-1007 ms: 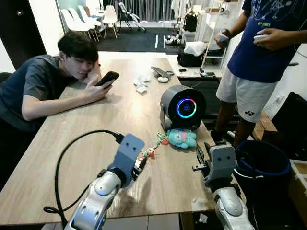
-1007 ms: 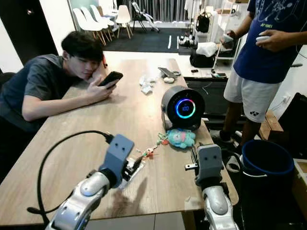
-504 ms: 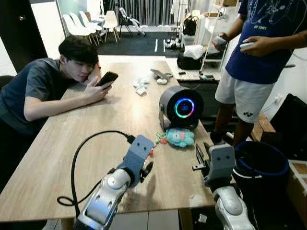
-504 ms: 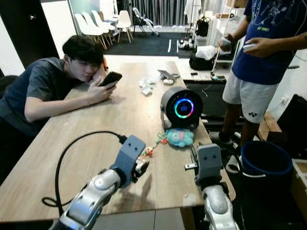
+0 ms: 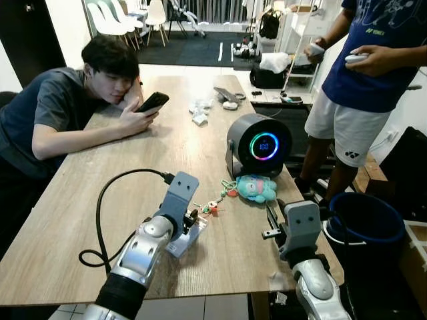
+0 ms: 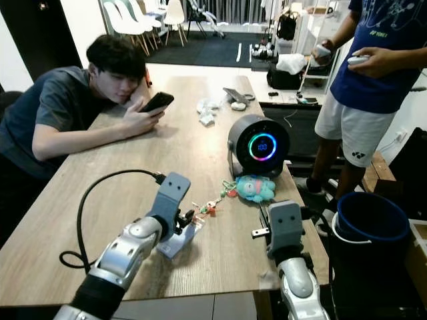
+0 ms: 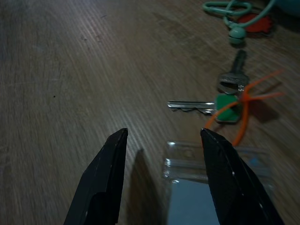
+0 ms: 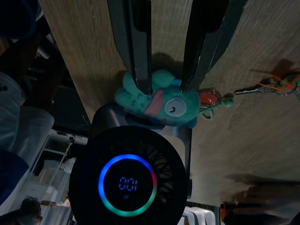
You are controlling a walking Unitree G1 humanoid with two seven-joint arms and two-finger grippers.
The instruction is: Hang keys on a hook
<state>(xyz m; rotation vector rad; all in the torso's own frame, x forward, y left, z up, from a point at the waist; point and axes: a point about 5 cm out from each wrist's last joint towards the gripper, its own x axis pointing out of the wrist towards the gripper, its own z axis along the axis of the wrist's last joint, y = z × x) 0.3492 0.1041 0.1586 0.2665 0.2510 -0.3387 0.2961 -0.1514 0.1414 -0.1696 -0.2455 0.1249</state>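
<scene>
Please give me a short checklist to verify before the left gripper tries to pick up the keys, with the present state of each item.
1. Left gripper open: ok.
2. Keys lying flat on the table, nothing on top of them: ok.
3. Keys between the fingers: not ok, they lie ahead.
4. Path free: not ok, a clear plastic bag lies under the gripper.
5. Right gripper apart from the keys, open in front of the plush toy: ok.
6. Hook located: cannot tell.

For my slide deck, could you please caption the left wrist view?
Open left gripper hovers over the wooden table, short of the keys, above a clear plastic bag.
</scene>
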